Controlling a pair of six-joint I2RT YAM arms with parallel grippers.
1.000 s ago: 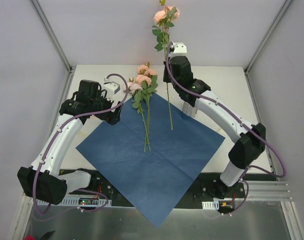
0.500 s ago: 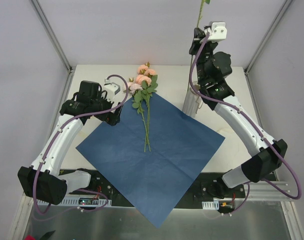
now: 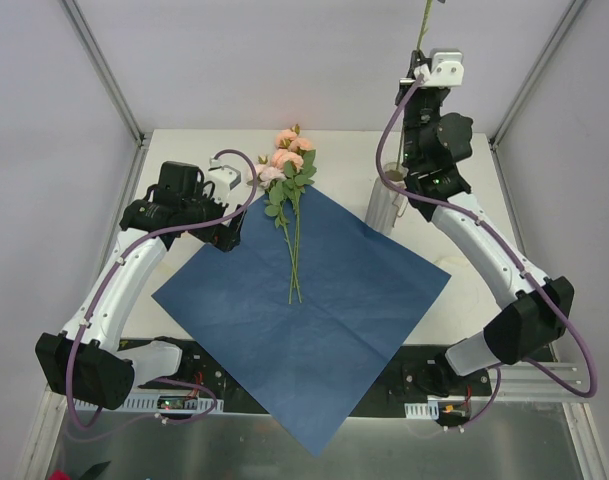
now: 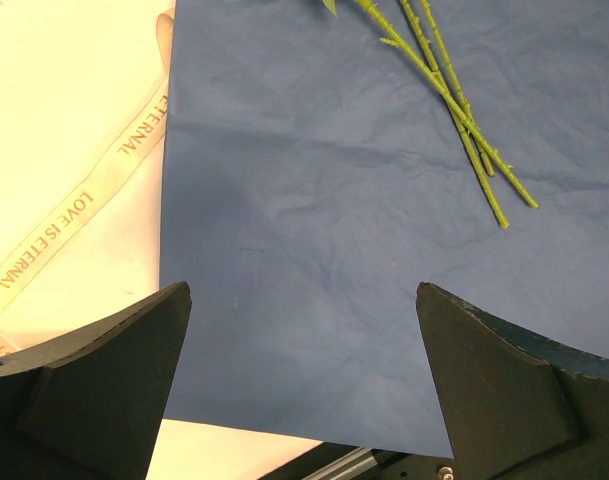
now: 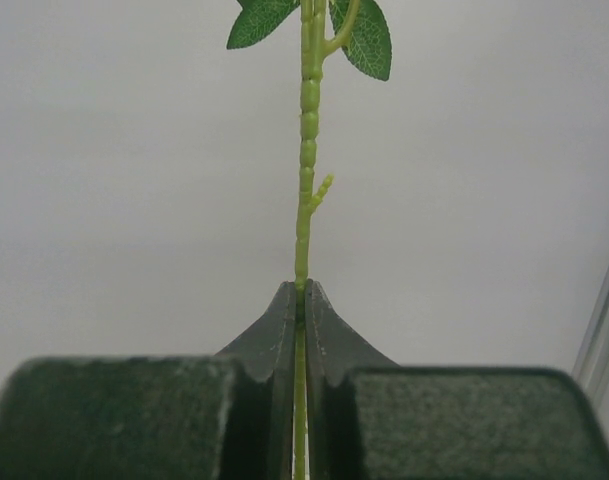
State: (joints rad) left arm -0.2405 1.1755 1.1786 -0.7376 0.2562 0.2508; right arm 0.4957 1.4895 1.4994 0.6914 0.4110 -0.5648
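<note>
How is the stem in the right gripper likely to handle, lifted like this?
Probably light and fairly stiff: the thin stem stands straight above the right gripper. Pinched by narrow fingers, it might pivot or sway.

Plain white walls point(image 3: 234, 60), metal corner posts point(image 3: 99, 65), cream tabletop point(image 3: 214, 142)

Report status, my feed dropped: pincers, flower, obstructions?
Right pincer shut on flower stem, high near white vase. Left pincer open over blue paper. No obstruction seen.
</note>
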